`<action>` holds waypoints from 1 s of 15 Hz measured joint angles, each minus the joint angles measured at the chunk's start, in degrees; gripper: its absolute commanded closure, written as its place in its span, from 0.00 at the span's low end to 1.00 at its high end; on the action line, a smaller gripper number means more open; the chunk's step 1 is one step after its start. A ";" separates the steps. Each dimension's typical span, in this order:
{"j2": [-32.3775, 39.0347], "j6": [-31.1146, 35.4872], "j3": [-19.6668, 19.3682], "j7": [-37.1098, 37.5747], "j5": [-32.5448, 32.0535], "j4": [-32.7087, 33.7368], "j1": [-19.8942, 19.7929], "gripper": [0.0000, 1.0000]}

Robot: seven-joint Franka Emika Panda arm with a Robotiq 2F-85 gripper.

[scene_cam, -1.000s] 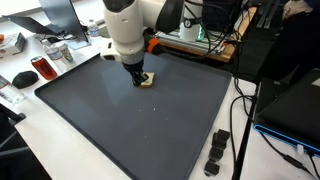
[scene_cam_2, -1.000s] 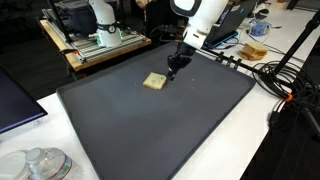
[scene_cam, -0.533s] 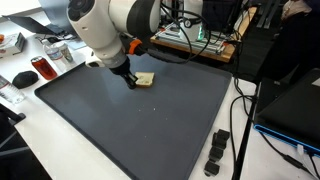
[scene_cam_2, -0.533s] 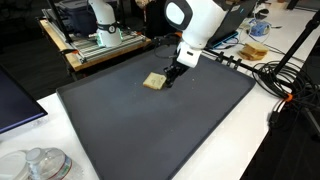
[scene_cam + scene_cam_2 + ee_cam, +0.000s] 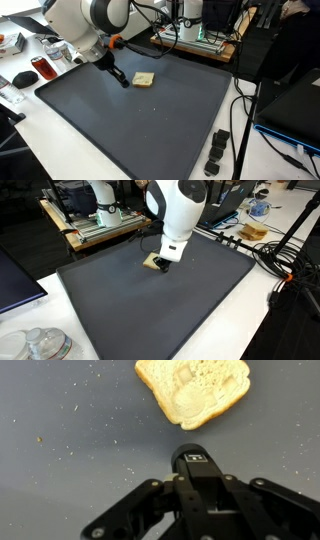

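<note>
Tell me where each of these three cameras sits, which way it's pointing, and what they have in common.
Exterior view: raised at a corner of the dark grey mat, looking across it toward the cluttered bench; shows the white arm, its gripper beside the pale slice of bread.
Exterior view: raised at another side, near a dark panel; the white arm partly hides the bread.
Wrist view: looks down on the mat; black gripper at bottom, bread above, apart.
All show bread, mat and gripper.

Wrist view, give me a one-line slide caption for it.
Black gripper hovers over a dark grey mat, beside a pale, flat slice of bread, not touching it.
</note>
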 measured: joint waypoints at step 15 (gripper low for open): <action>-13.59 8.55 1.18 -28.08 21.07 -21.00 -14.66 0.95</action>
